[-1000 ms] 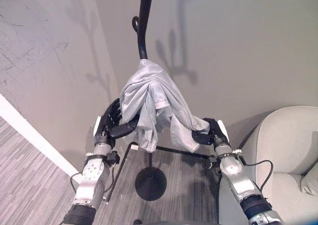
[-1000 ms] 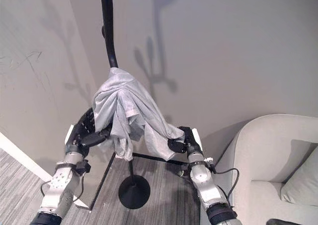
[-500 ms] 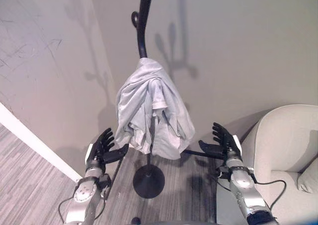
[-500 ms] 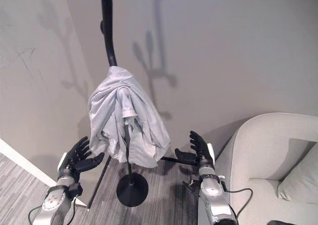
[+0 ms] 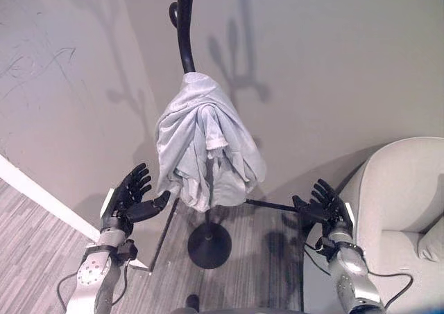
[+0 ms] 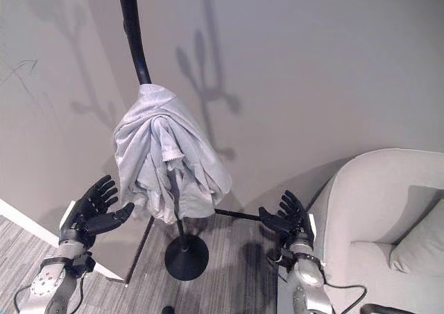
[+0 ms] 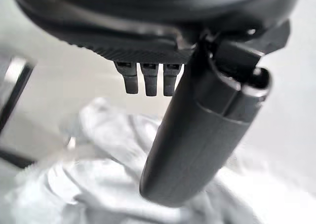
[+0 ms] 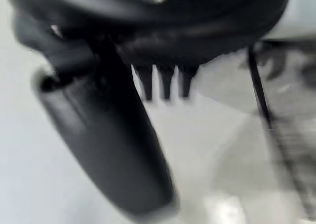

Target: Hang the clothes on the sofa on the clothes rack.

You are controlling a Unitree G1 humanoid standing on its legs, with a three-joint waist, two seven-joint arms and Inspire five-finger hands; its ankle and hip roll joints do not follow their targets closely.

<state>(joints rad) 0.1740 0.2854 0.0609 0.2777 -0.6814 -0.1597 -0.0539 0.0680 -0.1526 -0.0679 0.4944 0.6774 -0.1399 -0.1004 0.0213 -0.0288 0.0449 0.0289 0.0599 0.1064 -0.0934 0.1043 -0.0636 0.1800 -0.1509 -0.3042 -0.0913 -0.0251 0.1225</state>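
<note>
Corner of a room with plain grey walls, a white baseboard and grey plank floor point(image 5: 41, 258); a pale sofa point(image 5: 406, 203) sits at the right edge. A black clothes rack point(image 5: 184, 37) stands on a round base point(image 5: 209, 246), a thin black trim running along the floor's edge toward the right. The garment point(image 5: 205, 144) — light grey, crumpled — is draped over a hook on the rack, hanging in loose folds clear of the floor. Left robot hand point(image 5: 128, 196) is just beside the cloth's lower left edge, fingers spread and straight, holding nothing. Right robot hand point(image 5: 325, 203) is further off by the sofa, fingers likewise spread, empty. The hang looks done. Judging by the folds, the cloth is soft, light and limp — likely to slide if nudged. If it needs adjusting, take a pinch at the bunched top near the hook, not the loose hem.
</note>
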